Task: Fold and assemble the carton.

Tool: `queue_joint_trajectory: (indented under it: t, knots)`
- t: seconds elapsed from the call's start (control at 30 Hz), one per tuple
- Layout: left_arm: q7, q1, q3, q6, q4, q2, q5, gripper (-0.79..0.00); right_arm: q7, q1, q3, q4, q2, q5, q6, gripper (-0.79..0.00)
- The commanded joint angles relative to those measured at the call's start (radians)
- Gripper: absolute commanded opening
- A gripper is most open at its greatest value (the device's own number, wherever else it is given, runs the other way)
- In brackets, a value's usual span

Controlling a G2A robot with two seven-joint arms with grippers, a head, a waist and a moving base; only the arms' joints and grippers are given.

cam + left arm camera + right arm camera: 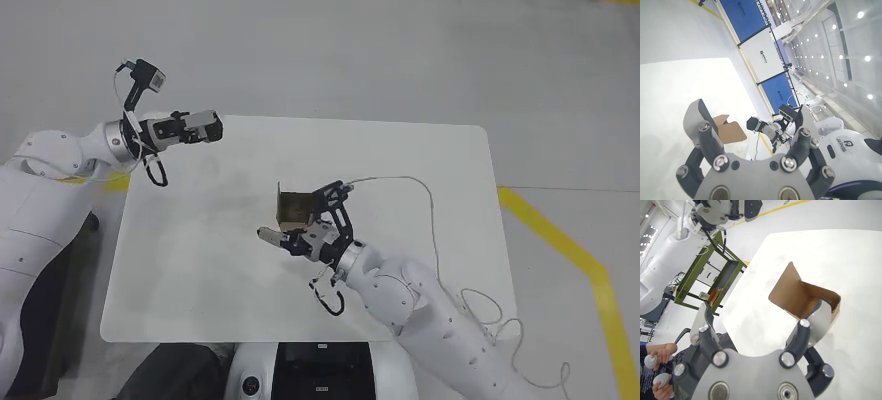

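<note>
The right tool point(764, 306) is spread wide, its fingers in the air near the half-folded brown cardboard carton point(293, 207), which sits midway on the white rectangular worktop point(200, 270), well in from every edge. The left tool point(208, 126), open too, hangs over the worktop's far corner.

Overhead camera down on table point(200, 260) — both wrist cameras low, sharing carton point(295, 207)

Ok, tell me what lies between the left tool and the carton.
Nothing. In the top view, the stretch of white table from the left tool to the carton is bare.
</note>
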Motion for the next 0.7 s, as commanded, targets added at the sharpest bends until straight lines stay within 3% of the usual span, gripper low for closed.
queue_joint_trajectory:
  t: [0.0,0.13,0.37,0.47,0.6,0.67]
  knots:
    - [0.007,0.016,-0.022,-0.042,0.020,0.003,0.002,0.000,-0.001,0.045,-0.032,0.032,-0.016,-0.012,0.047,0.000]
    - [0.025,0.032,-0.059,-0.093,0.046,0.006,0.022,0.000,0.007,0.111,-0.078,0.079,-0.046,-0.028,0.143,-0.003]
    - [0.025,0.032,-0.059,-0.093,0.046,0.006,0.022,0.000,0.054,0.183,-0.110,0.129,-0.087,0.007,0.276,-0.397]
    - [0.025,0.032,-0.059,-0.093,0.046,0.006,0.022,0.000,0.083,0.205,-0.124,0.145,-0.103,0.011,0.349,-0.453]
    - [0.025,0.032,-0.059,-0.093,0.046,0.006,0.022,0.000,0.107,0.219,-0.131,0.149,-0.117,0.008,0.411,-0.588]
    - [0.025,0.032,-0.059,-0.093,0.046,0.006,0.022,0.000,0.133,0.221,-0.137,0.145,-0.120,-0.006,0.424,-0.693]
